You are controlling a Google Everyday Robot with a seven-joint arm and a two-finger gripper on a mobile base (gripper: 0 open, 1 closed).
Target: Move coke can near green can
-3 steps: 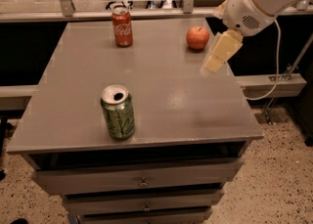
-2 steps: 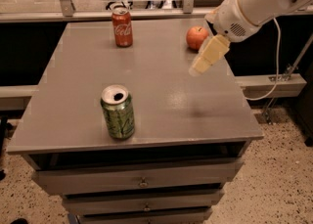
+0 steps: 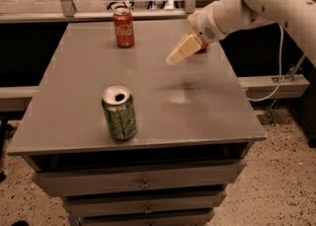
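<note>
- Coke can [image 3: 123, 27] stands upright at the surface's far edge, left of and beyond the gripper [image 3: 174, 58]. The gripper hangs over the far right part and holds nothing. I cannot tell whether it is open or closed.
- Green can [image 3: 119, 113] stands upright near the front left, well apart from the coke can.
- Surface [image 3: 197, 106] is a grey top over drawers [image 3: 143, 184], with speckled floor around it.

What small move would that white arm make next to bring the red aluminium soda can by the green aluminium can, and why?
Probably carry the gripper across to the red aluminium Coca-Cola can. The gripper hangs above the right middle of the grey table, well apart from that can, which stands upright at the far edge; the green aluminium can stands near the front edge.
</note>
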